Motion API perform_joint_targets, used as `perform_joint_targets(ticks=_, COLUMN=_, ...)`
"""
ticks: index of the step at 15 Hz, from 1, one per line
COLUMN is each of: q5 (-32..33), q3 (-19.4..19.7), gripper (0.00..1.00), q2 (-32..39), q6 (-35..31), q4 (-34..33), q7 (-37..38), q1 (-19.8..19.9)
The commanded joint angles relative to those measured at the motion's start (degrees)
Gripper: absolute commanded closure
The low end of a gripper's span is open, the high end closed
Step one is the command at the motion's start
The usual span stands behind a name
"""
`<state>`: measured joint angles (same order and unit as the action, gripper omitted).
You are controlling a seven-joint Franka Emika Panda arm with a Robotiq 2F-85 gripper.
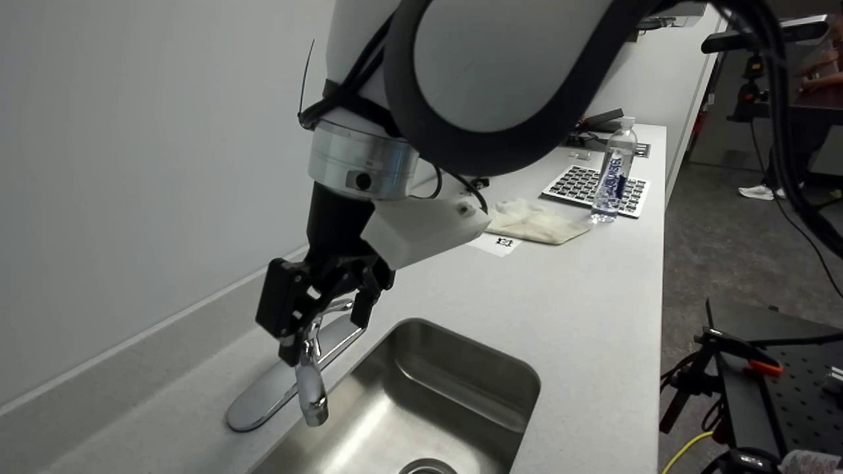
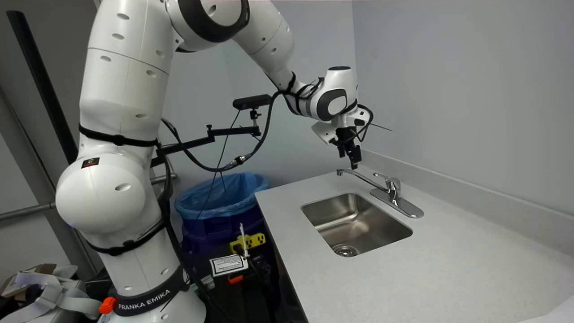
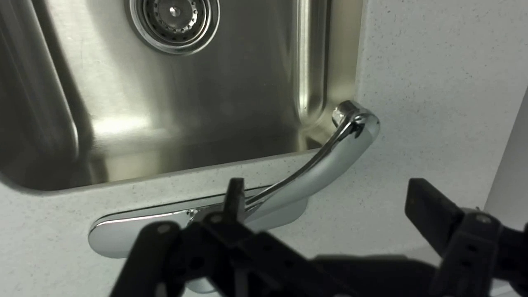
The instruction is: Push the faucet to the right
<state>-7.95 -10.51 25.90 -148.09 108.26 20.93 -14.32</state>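
We've got a long pale speckled surface (image 2: 430,269) filling the lower right of the frame in an exterior view, and our big white arm (image 2: 114,193) down the left side, bending across the top. A blue-lined bin (image 2: 213,227) sits between the two, left of centre. The steel sink (image 2: 370,226) is set into the surface, right of centre, and the chrome faucet (image 2: 393,190) is just off its upper right edge. In the wrist view we see its spout (image 3: 332,167) slant from low centre up to the right, tip by the sink's edge. Our end effector (image 3: 326,185) is spread wide, fingers (image 3: 236,198) well apart, close to the faucet, but honestly we can't tell if they touch it. Smaller stuff: a clear bottle (image 1: 612,181) standing at the upper right in an exterior view, plus the drain (image 3: 175,16), top left of centre in the wrist view.
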Motion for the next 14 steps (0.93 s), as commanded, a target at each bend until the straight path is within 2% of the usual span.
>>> perform_joint_targets(ticks=1, q5=0.3, q3=1.9, gripper=0.00, q2=4.6, q6=-0.7, q4=-4.9, q7=2.4, q1=-2.3)
perform_joint_targets(ticks=8, q5=0.2, q3=3.7, gripper=0.00, q2=8.4, q6=0.3, q4=-7.8, q7=4.0, q1=-3.5)
perform_joint_targets(ticks=14, q5=-0.3, q3=4.0, gripper=0.00, q2=8.3, q6=0.9, q4=-5.8, q7=3.8, q1=-3.1)
